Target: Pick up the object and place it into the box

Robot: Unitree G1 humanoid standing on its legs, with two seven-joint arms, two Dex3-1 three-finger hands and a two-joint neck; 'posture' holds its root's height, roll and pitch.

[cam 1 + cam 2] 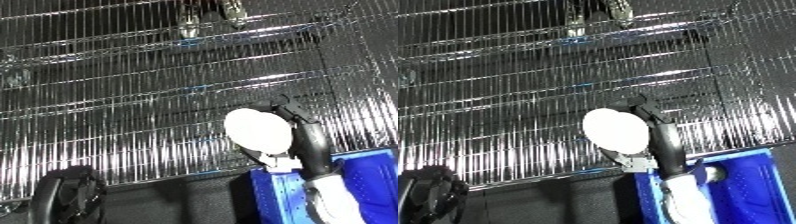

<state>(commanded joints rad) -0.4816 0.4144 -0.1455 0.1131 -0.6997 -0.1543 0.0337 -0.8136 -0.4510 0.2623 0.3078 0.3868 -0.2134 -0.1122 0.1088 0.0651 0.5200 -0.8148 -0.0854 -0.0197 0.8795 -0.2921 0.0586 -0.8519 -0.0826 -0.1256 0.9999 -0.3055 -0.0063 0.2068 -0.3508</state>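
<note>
Bin (753,180), blue, sits cut off at the lower right corner. Just above its rim the right robot hand (302,131) rises upright, fingers curled around a white oval object (258,131). Left robot hand (67,192) shows dark at lower left, fingers indistinct.

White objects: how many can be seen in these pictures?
1. A white oval object is held by the right robot hand, in front of the wire shelves and just above the blue bin. Others may be hidden inside the bin.
</note>
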